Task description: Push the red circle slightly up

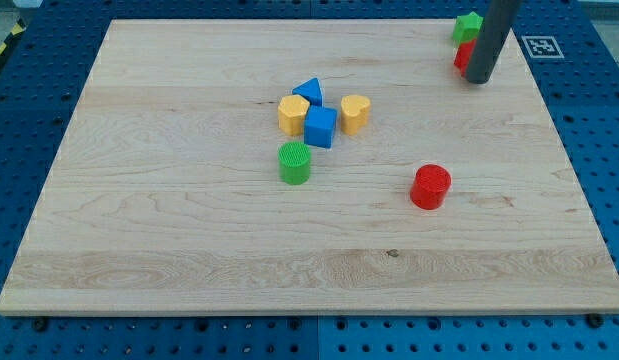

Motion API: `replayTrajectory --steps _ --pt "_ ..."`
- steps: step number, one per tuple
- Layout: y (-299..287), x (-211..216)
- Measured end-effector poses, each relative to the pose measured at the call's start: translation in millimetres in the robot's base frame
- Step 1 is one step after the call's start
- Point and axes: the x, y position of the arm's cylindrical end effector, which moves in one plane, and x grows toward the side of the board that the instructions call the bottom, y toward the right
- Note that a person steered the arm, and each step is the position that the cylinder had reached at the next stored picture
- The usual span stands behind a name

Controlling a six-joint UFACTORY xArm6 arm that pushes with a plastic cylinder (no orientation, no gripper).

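My tip (478, 79), a bare rod with no jaws to spread or close, stands well up-right of the red circle (430, 187), so the approach is in hand: next it must get below the circle.

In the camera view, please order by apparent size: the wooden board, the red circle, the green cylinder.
1. Light wooden board, by far largest.
2. Red circle block and green cylinder block: they look alike, so I do not rank them.
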Motion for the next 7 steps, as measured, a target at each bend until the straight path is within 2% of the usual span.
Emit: replayTrajectory --steps 1,2,5,6,7 --pt "0.0 -18.4" --pt "-1.3 13.7" --pt "3.1 205.1" --pt "-11.9 254.1" --pt "-105.9 248.2"
